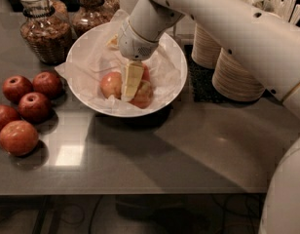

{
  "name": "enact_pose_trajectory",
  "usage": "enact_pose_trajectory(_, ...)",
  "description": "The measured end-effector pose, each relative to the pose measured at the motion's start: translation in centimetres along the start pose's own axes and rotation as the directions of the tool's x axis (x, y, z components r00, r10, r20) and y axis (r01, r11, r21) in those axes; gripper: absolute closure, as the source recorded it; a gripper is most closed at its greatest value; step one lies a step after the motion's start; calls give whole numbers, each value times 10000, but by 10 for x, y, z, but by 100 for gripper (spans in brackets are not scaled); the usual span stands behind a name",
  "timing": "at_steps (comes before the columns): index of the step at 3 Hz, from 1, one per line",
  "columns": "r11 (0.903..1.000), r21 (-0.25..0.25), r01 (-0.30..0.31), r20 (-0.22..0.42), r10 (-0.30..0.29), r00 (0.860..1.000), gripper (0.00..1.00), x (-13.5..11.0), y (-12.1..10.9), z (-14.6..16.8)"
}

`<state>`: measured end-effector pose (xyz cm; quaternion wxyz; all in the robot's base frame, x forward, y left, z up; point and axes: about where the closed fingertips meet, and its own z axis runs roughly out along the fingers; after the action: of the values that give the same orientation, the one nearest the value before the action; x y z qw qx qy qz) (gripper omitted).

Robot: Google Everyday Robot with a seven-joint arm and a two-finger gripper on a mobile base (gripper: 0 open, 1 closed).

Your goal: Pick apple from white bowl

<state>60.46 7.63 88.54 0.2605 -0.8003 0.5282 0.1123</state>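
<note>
The white bowl [91, 43], wide and lined with crinkled white paper, stands on the dark table at the back centre. Three apples lie in it. The apple [144, 95] with red blush over yellow skin lies right of centre, partly hidden by my gripper. A more evenly pinkish-red apple [110, 84] lies just left of it. My gripper [132, 82] reaches down into the bowl from above, its cream tip between these two apples and against the yellow-red one.
Several dark red apples [33, 106] lie on the table left of the bowl. Two glass jars [43, 30] stand behind it at the left. Stacks of cream paper bowls [235, 79] stand to the right. My arm [228, 28] crosses above the bowl's right side.
</note>
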Motion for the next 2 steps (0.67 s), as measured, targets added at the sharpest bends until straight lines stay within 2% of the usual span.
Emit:
enact_pose_trajectory(1, 10000, 4, 2, 76, -2, 10000, 28, -9, -2, -3)
enact_pose_trajectory(2, 10000, 3, 3, 76, -3, 10000, 20, -9, -2, -3)
